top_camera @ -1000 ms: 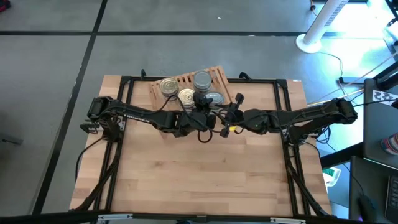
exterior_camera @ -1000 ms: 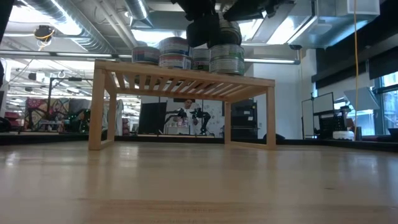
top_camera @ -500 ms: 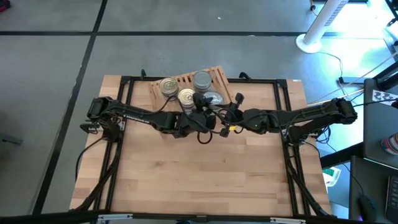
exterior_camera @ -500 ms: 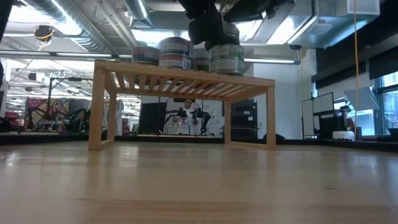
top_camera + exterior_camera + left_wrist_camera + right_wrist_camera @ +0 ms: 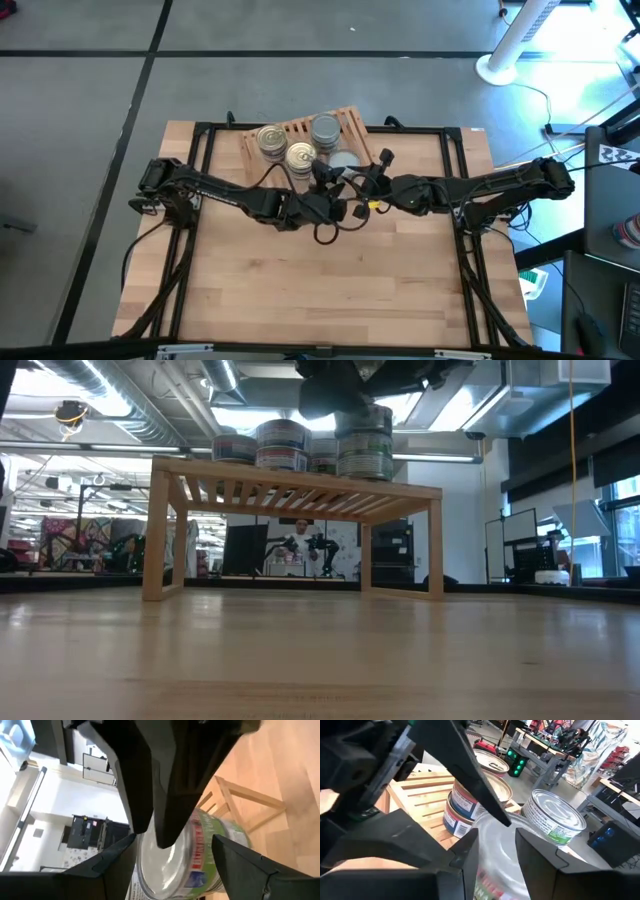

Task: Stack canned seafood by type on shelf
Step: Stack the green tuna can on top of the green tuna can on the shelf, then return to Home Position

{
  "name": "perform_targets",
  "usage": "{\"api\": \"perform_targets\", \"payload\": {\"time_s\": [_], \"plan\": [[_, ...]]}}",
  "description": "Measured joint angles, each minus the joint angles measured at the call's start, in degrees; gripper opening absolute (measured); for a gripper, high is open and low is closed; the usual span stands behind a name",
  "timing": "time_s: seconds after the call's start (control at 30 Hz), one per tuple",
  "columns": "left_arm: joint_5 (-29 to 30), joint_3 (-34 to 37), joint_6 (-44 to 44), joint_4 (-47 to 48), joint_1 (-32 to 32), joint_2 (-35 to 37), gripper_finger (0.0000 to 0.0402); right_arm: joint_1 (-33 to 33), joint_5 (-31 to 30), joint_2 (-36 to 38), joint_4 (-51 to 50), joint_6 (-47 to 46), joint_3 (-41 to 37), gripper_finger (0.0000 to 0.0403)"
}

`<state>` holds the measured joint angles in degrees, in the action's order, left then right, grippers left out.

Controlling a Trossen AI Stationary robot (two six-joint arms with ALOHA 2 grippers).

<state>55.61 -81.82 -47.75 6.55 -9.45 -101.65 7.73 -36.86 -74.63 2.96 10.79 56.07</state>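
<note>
High view shows my left gripper (image 5: 322,183) open, just near of the silver tin (image 5: 343,160) on the shelf (image 5: 352,125). My right gripper (image 5: 366,181), beside it, is part shut.

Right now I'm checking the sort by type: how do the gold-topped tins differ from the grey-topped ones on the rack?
The gold-topped tins have shiny gold lids; the grey-topped tins have dull silver lids. The gold ones sit toward the rack's left end, the grey ones toward its right. Both kinds are short, round and upright.
</note>
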Motion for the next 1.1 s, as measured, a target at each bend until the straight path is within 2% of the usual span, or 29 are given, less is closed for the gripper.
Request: {"api": "perform_targets", "payload": {"time_s": [0.47, 0.63, 0.8, 0.87, 0.97, 1.1], "plan": [[1.3, 0.0, 0.7, -1.9, 1.7, 0.0, 0.0254, 0.1, 0.0, 0.0, 0.0, 0.0, 0.0, 0.0131], [4.4, 0.0, 0.0, -2.6, -0.8, 0.6, 0.0253, 0.1, 0.4, 0.6, -0.1, 0.0, 0.0, 0.0131], [5.1, 0.0, 1.0, -2.2, -4.1, 4.5, 0.0253, 0.1, 0.5, 3.7, -0.8, 0.0, 0.0, 0.0131], [5.2, 0.0, 2.9, 0.5, -5.4, 7.5, 0.0253, 0.1, 1.6, 5.9, -2.6, 0.0, 0.0, 0.0131], [5.1, 0.0, 10.1, 8.5, -7.2, 13.0, 0.0253, 0.1, 3.9, 10.2, -7.5, 0.0, 0.0, 0.0131], [5.1, 0.0, 27.3, 26.1, -9.4, 22.9, 0.0253, 0.1, 5.0, 16.6, -14.7, 0.0, 0.0, 0.0131]]}}
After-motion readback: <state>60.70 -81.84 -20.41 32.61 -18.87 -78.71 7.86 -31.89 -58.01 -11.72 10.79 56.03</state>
